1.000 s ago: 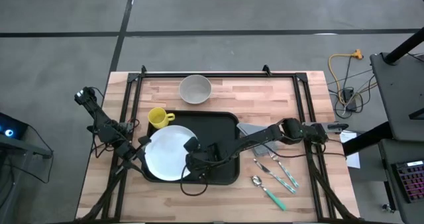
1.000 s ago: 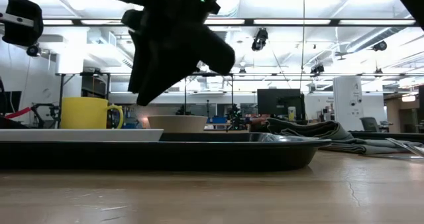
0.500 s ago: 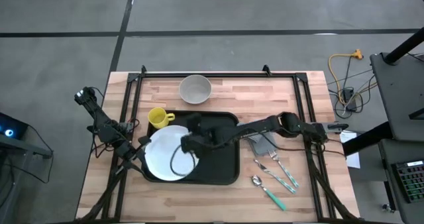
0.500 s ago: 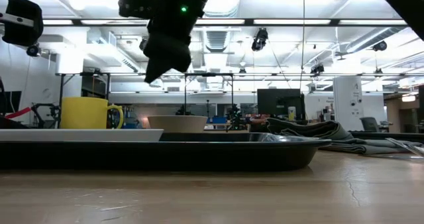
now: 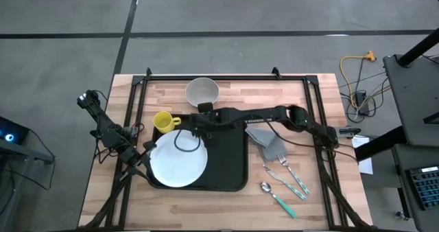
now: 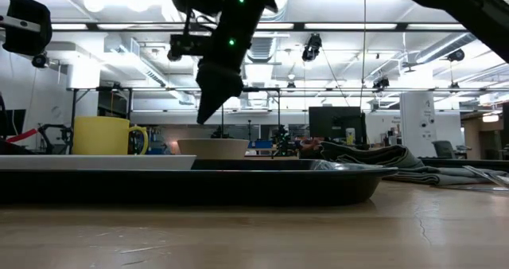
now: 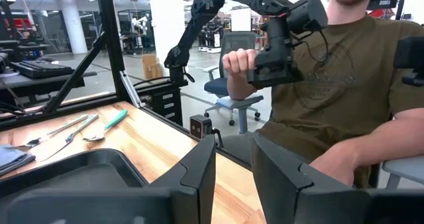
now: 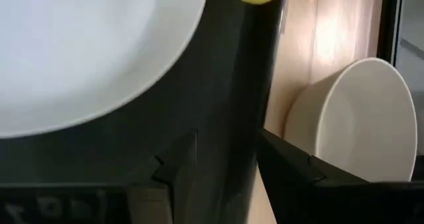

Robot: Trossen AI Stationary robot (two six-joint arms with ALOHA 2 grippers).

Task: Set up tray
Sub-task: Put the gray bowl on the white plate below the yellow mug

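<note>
At the middle of the wooden table (image 5: 302,95) lies the tray (image 5: 230,160), flat, its long axis running left to right across the table, with the white plate (image 5: 178,160) resting on its left half and the right half bare. In the tray's far left corner stands the yellow mug (image 5: 163,121), and beyond the far rim, near the table's far edge, the pale bowl (image 5: 202,92). The right gripper (image 5: 194,122) hangs over that far rim, stretched across from the right side, its fingers parted by a moderate gap and holding nothing; the bowl lies just beyond it, away from the tray, and the mug just to its left. So the right arm is much the nearer to both, and I judge the bowl its likelier aim. The left gripper (image 7: 232,177) waits off the tray's left edge, fingers narrowly apart and empty. Right of the tray lie the folded grey cloth (image 5: 267,141) and the cutlery (image 5: 285,184).
</note>
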